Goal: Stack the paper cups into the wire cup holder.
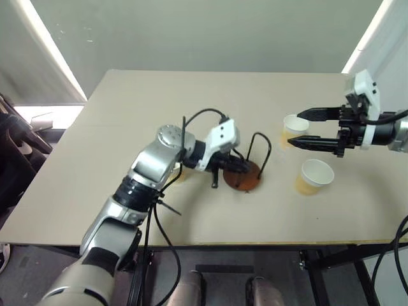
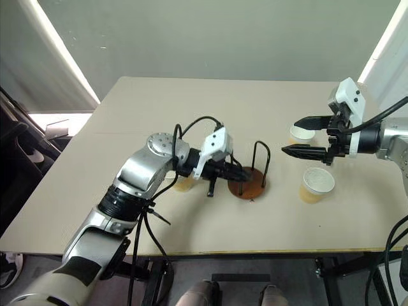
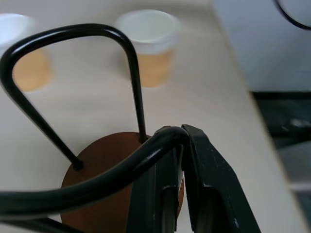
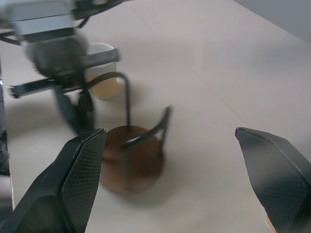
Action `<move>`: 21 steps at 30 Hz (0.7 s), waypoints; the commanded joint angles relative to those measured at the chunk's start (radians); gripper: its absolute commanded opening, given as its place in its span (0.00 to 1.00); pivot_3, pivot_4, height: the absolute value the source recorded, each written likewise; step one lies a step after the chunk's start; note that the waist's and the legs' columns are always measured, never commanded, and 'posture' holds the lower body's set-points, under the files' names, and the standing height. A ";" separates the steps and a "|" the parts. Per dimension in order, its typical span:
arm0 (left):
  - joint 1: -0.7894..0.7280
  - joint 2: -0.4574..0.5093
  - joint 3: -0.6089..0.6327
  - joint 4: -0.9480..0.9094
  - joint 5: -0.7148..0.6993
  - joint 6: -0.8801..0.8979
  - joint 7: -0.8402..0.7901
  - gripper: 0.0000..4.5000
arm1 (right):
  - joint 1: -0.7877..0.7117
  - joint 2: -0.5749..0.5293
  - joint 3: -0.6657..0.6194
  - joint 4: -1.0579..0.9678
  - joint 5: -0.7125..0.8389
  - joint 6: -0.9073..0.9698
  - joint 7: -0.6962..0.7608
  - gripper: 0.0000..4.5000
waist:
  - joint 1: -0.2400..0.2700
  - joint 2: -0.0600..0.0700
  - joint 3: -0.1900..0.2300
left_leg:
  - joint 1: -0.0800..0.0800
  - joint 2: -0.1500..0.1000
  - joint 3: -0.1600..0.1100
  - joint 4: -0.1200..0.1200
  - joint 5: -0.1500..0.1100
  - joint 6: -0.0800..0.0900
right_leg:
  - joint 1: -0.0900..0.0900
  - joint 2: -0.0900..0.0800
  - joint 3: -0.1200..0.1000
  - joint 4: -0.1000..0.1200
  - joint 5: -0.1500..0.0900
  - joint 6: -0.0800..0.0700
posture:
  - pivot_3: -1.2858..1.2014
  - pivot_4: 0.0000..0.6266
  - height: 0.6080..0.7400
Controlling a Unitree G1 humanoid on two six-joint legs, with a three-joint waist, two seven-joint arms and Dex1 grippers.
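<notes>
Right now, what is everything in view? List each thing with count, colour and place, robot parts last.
paper cups: three, tan-yellow with white rims; one far right partly behind the right gripper's fingers, one near right, one partly hidden behind the left arm.
wire cup holder: one, reddish-brown disc base with black wire loops, table centre, holding no cup.
table: one, beige, carrying all of the above.
left gripper: black fingers, shut on a wire loop of the wire cup holder, as the left wrist view shows.
right gripper: black fingers, open, raised beside the far right cup, holding nothing.
</notes>
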 commanded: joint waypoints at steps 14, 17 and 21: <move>-0.016 -0.015 -0.002 0.177 0.001 -0.054 -0.030 0.01 | -0.005 -0.042 -0.053 -0.015 0.012 -0.026 -0.007 0.99 | 0.000 0.001 0.000 | 0.001 0.000 0.000 0.004 -0.004 0.007 | 0.004 -0.001 0.000 -0.001 0.000 -0.001 | 0.52 0.24 1.00; -0.009 -0.012 -0.001 0.174 0.000 -0.050 -0.032 0.18 | -0.013 -0.037 -0.046 -0.011 0.010 -0.030 -0.006 0.99 | 0.000 0.001 0.000 | 0.001 0.000 0.000 0.004 -0.004 0.007 | 0.004 -0.001 0.000 -0.002 0.001 -0.001 | 0.52 0.24 1.00; -0.028 -0.017 0.006 0.207 -0.008 -0.044 -0.049 0.51 | -0.018 -0.030 -0.040 -0.011 0.009 -0.033 -0.007 0.99 | 0.000 0.001 0.000 | 0.001 0.000 0.000 0.004 -0.003 0.006 | 0.004 -0.001 0.000 -0.002 0.001 -0.001 | 0.52 0.24 1.00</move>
